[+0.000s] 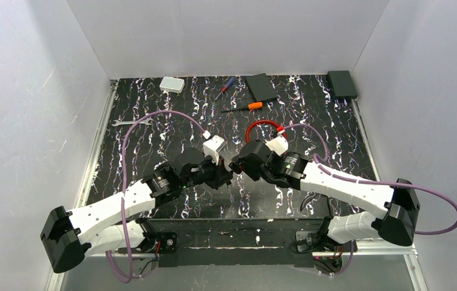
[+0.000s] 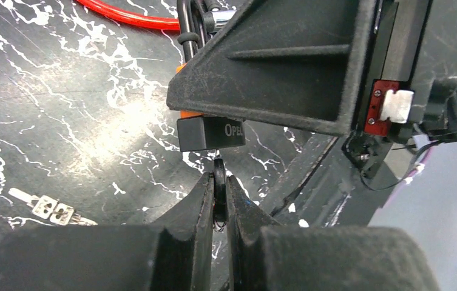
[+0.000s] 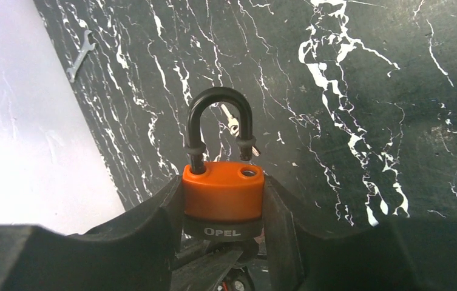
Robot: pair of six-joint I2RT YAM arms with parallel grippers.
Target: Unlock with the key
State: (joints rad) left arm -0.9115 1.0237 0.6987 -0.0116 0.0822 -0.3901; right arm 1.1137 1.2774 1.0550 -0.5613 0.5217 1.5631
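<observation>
My right gripper (image 3: pixel 223 197) is shut on the sides of an orange padlock (image 3: pixel 221 182) with a black base marked OPEL. Its black shackle (image 3: pixel 218 100) is raised: one leg stays in the body, the other hangs above its open hole. My left gripper (image 2: pixel 218 183) is shut on the key (image 2: pixel 218 176), whose thin black head shows edge-on between the fingers. The key points up into the padlock's base (image 2: pixel 210 133); its metal bit is hidden. In the top view the two grippers (image 1: pixel 233 170) meet at the mat's middle.
A red cable (image 1: pixel 261 127) lies behind the grippers. An orange-handled screwdriver (image 1: pixel 244 107), a small screwdriver (image 1: pixel 224 88), a wrench (image 1: pixel 132 122), a white box (image 1: pixel 172 84) and two black boxes (image 1: pixel 261 86) (image 1: pixel 341 83) lie at the back. Spare keys (image 2: pixel 50 209) rest on the mat.
</observation>
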